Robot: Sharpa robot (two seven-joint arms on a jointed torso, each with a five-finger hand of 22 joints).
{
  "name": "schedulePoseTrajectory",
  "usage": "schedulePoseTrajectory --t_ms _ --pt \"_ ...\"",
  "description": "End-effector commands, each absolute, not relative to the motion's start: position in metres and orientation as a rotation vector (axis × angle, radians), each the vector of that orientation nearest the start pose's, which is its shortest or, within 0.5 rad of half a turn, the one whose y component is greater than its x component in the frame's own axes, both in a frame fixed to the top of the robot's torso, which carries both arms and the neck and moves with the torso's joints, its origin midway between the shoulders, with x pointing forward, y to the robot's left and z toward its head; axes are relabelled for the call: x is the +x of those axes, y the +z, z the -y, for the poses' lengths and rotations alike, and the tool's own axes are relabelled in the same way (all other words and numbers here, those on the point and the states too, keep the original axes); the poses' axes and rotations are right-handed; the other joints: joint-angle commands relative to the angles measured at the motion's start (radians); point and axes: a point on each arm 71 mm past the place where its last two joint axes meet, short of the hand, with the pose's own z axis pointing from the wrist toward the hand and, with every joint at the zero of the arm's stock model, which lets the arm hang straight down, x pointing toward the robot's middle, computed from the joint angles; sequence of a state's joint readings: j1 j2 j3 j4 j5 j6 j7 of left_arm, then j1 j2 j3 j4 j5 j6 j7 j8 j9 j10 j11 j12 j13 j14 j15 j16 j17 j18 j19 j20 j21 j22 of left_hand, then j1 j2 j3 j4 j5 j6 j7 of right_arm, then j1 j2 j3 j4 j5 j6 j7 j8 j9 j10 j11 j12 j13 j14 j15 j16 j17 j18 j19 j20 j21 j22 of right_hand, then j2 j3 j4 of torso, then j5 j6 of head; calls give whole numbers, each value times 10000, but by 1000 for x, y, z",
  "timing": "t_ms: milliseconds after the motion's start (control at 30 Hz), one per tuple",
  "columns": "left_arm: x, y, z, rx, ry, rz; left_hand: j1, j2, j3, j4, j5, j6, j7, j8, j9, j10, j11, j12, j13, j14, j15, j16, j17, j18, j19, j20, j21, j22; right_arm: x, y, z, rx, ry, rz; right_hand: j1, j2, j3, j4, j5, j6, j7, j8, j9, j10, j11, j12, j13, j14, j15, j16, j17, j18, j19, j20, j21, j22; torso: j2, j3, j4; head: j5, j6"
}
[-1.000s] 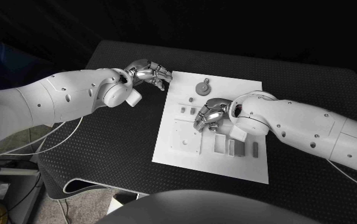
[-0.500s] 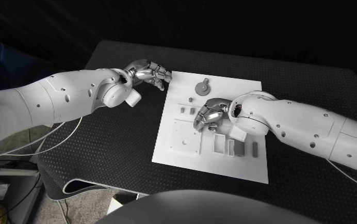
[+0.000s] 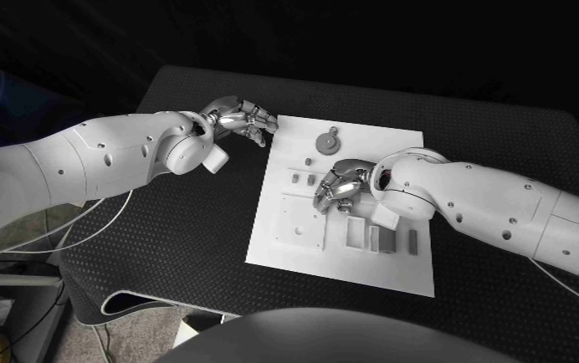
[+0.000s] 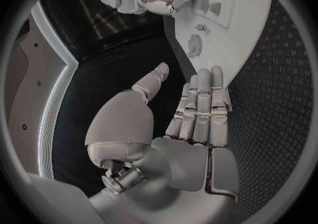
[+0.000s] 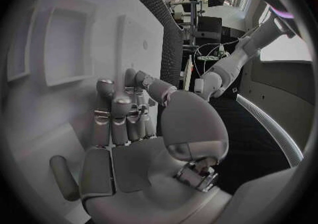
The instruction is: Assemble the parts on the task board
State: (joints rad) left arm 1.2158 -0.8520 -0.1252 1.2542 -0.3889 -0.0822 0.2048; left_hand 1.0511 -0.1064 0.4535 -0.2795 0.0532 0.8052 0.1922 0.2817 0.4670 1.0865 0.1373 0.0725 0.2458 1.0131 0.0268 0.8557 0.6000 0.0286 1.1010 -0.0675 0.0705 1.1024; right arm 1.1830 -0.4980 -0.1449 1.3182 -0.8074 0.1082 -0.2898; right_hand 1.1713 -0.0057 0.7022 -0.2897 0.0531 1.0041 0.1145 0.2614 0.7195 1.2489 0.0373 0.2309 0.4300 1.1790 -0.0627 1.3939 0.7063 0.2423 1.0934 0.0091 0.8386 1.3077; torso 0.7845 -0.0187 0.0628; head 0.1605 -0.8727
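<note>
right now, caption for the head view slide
Right robot hand over the white task board; left robot hand at its far corner.

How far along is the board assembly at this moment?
Done: hard to tell; small parts lie on the task board, and whether any is seated is unclear. In hand: the right hand is curled over the board's middle; any grip is hidden. The left hand is off the board's far corner, holding nothing. Left: apparently most of the assembly.

I see a black table [image 3: 169, 237] with textured mat surface under everything. White cables [image 3: 73, 229] hang from my left arm across the table's left edge. Floor patch [image 3: 133, 334] shows bottom left.
</note>
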Motion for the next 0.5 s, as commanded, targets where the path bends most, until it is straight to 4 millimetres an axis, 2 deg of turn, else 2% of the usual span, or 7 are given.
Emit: schedulePoseTrajectory --t_ms 33,500 --pt "516 -224 -284 -8098 -11873 -17800 6 21 -1 -7 -34 10 52 37 -16 -52 8 -12 -13 76 16 29 15 105 75 -21 -9 -17 470 -289 99 1941 7358 -24856 -20 30 11 -51 -26 6 58 24 15 -28 21 70 20 -19 -84 35 10 195 -23 -37 45 199 -1 -1 8 -16 1" --pt "516 -224 -284 -8095 -11870 -17785 8 22 0 -9 -34 11 49 40 -17 -51 8 -11 -13 76 16 29 15 105 76 -21 -8 -17 468 -289 99 1907 7409 -24833 -19 27 12 -50 -26 4 57 28 29 -27 18 73 30 -12 -87 35 9 195 -17 -41 51 197 1 5 3 -31 1"
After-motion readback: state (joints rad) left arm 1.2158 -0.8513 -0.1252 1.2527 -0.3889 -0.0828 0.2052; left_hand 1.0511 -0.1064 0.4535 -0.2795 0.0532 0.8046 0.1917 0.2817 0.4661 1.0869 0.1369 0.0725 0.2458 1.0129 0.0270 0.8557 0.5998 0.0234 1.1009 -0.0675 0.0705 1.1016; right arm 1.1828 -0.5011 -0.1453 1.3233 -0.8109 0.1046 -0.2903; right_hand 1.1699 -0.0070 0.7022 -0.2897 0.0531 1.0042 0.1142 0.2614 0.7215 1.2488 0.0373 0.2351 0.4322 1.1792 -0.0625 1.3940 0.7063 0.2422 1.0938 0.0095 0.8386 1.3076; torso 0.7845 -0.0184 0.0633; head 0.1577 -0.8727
